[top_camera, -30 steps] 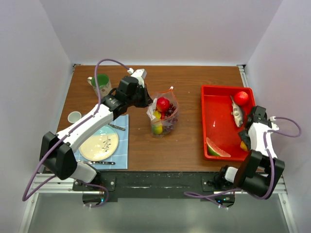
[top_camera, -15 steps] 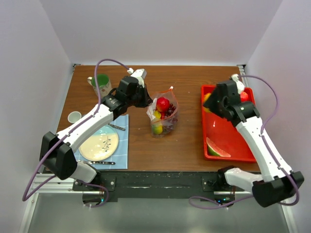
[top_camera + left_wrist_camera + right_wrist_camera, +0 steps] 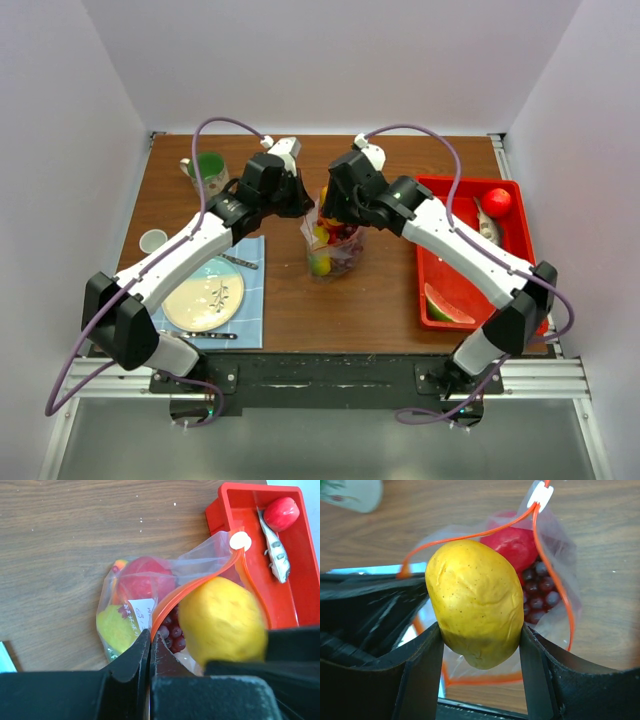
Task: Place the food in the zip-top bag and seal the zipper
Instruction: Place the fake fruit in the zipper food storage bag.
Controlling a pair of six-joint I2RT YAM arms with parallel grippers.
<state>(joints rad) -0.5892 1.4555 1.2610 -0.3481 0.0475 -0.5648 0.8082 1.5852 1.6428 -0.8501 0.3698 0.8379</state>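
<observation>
- While the left claw [image 3: 150,642] is clenched on the zipper [image 3: 200,580] edge of the zip-top bag [image 3: 338,258], the right claw [image 3: 479,640] is gripping a yellow lemon [image 3: 475,600] right over the bag's open mouth.
- The bag sits about mid-desk on a brown wood-grain desk [image 3: 290,315]. It's already got a red apple [image 3: 142,582], purple grapes [image 3: 170,630] and a yellow-green fruit [image 3: 116,627] inside.
- Room-wise, plain pale walls [image 3: 330,60] box the desk in on the left, back and right. A metal rail [image 3: 330,372] runs along the near edge where the arm bases sit.
- On the right side of the desk there's a red tray [image 3: 455,262], well apart from the bag. It holds a second apple [image 3: 497,202] in the far corner, a silver fish [image 3: 487,228] just beside it, and a watermelon wedge [image 3: 447,306] at the near end.
- On the left side, a cream plate [image 3: 205,295] sits on a blue mat [image 3: 254,300] toward the front. A small white cup [image 3: 153,240] stands near the left edge, and a mug with a green inside [image 3: 208,170] sits at the far-left corner.
</observation>
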